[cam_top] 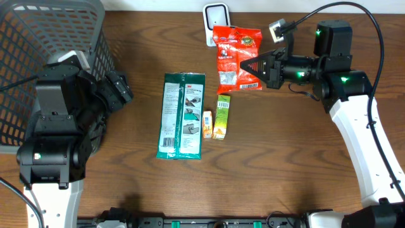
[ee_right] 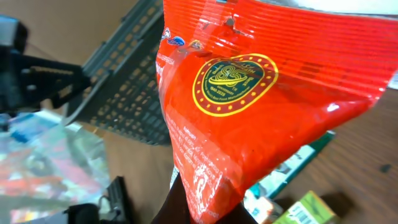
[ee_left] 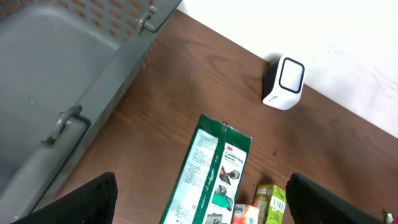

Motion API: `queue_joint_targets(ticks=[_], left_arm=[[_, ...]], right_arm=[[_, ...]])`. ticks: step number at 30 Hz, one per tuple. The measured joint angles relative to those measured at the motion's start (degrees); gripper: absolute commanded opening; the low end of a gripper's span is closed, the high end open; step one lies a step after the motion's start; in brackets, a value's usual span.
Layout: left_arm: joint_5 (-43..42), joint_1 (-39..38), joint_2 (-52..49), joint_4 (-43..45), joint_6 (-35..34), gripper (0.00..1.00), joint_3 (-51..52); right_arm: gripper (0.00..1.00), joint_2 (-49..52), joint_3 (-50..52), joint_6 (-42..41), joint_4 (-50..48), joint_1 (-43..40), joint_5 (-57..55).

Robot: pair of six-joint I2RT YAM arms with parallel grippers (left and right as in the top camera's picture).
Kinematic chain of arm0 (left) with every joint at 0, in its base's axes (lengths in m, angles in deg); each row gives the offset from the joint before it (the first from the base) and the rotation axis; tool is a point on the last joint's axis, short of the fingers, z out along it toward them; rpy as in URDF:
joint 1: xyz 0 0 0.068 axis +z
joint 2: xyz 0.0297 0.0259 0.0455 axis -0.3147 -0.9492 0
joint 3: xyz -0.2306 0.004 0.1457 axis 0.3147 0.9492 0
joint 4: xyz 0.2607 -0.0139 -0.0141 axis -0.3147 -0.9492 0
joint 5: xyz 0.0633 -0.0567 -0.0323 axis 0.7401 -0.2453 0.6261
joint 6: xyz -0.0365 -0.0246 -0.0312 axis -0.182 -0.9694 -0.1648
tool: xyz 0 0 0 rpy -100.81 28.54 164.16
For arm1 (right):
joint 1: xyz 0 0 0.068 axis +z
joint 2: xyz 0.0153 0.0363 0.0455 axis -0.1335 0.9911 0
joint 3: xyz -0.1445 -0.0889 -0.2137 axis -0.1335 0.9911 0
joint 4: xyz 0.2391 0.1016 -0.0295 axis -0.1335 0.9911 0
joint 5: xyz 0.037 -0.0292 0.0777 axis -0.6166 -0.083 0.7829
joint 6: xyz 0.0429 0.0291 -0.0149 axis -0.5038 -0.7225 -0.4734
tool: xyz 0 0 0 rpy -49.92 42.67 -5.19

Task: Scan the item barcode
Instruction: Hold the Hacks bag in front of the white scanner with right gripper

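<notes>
Red snack bag (cam_top: 237,57) hangs clamped in my right gripper (cam_top: 245,66), just in front of the white barcode scanner (cam_top: 215,22), far centre; my left gripper (cam_top: 120,88) idles open by the basket (cam_top: 50,38). Best I tilt the bag's barcode squarely toward the scanner window.

Left arm (cam_top: 54,133): stood at the left side, white lower link near the front edge, black upper part bent toward the middle.
Left gripper (cam_top: 123,88): pointed to the right, jaws spread wide, nothing between them.
Left fingers (ee_left: 93,199): two dark tips, one in each bottom corner of the wrist view.
Right arm (cam_top: 361,133): white link rose from the front right corner, then turned left.
Right wrist (cam_top: 310,68): lay level, green lights lit.
Right gripper (cam_top: 245,66): pointed left, jaws pressed together on the edge of a red packet (cam_top: 235,47).
</notes>
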Motion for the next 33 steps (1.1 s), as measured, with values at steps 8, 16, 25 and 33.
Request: queue_joint_targets(ticks=[8,16,25,33], left_arm=[[-19.69,-2.25,-1.57,3.65,2.69,0.84,-0.04],[-39.63,-9.44,-10.23,9.33,12.04,0.81,-0.09],[-51.43,-13.62,-13.94,18.01,15.65,0.77,-0.09],[-53.59,-17.31,-14.69,24.39,15.89,0.73,-0.09]], right_arm=[[0.01,0.0,0.0,-0.63,-0.39,0.0,8.28],[0.01,0.0,0.0,-8.41,-5.95,0.0,14.03],[0.01,0.0,0.0,-15.43,-9.66,0.0,16.65],[0.01,0.0,0.0,-18.29,-11.06,0.11,17.44]])
